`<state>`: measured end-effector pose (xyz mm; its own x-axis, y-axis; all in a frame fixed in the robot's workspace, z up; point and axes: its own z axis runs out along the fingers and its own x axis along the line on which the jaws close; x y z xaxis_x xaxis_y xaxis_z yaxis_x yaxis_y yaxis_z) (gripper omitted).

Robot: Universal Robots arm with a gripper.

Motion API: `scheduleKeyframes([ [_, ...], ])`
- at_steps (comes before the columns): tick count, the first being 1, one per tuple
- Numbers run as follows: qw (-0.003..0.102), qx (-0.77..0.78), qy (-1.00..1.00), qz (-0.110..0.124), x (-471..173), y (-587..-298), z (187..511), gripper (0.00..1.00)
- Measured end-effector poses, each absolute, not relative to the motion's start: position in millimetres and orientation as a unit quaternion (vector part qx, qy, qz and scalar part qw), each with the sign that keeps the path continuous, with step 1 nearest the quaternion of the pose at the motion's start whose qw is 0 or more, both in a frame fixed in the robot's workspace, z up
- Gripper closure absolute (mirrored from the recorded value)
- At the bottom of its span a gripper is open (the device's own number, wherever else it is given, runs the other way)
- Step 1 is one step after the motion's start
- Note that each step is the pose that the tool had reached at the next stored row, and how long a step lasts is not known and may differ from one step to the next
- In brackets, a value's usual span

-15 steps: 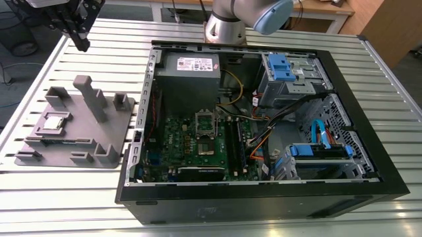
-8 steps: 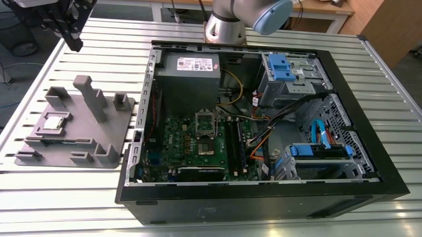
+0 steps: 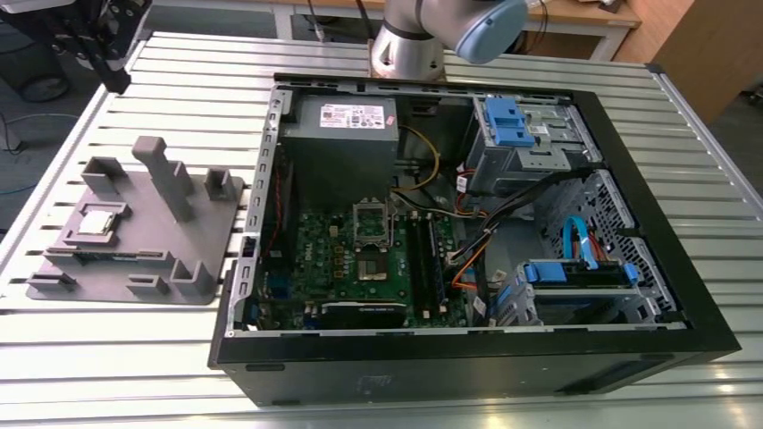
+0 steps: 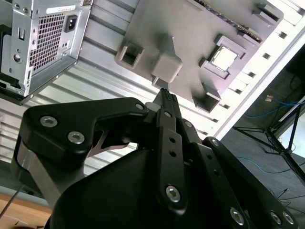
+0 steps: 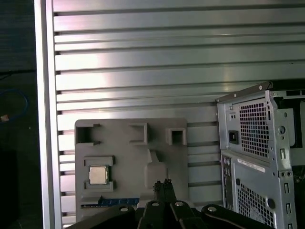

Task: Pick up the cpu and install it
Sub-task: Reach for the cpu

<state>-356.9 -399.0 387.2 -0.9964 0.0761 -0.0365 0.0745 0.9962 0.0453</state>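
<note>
Exterior view, from its left to its right.

1. A grey plastic tray (image 3: 143, 259) lies on the ribbed metal surface (image 3: 120, 357), at nine o'clock of the open computer case (image 3: 477, 362) and just beside it.
2. The cpu (image 3: 98, 221) sits flat in a square recess of the tray, silver top up, towards nine o'clock on the tray. It also shows in both wrist views (image 4: 224, 58) (image 5: 97, 175), seated in the same recess with nothing touching it.
3. A tall post (image 3: 167, 179) stands upright on the tray at about twelve o'clock of its middle.
4. The tool (image 4: 167, 97) (image 5: 162, 183) shows in both wrist views. Its black fingers (image 4: 170, 143) are drawn together at the tips with no visible gap, and nothing is held between them. The tips hang over the tray, near the post (image 4: 167, 67), apart from the cpu and touching nothing.
5. Inside the case the power supply (image 3: 339, 125) sits at eleven o'clock. The socket frame (image 3: 372, 223) on the green board (image 3: 357, 268) lies near the middle, with no chip in it.
6. The arm (image 3: 441, 36) stands at twelve o'clock of the case.
7. Blue drive brackets (image 3: 507, 121) sit at one o'clock in the case.
</note>
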Motion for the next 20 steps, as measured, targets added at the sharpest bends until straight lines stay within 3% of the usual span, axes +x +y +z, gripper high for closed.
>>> scheduleKeyframes([
  [20,0.019,0.038,0.999,0.022,-383.8,-398.9,385.4,0.89],
])
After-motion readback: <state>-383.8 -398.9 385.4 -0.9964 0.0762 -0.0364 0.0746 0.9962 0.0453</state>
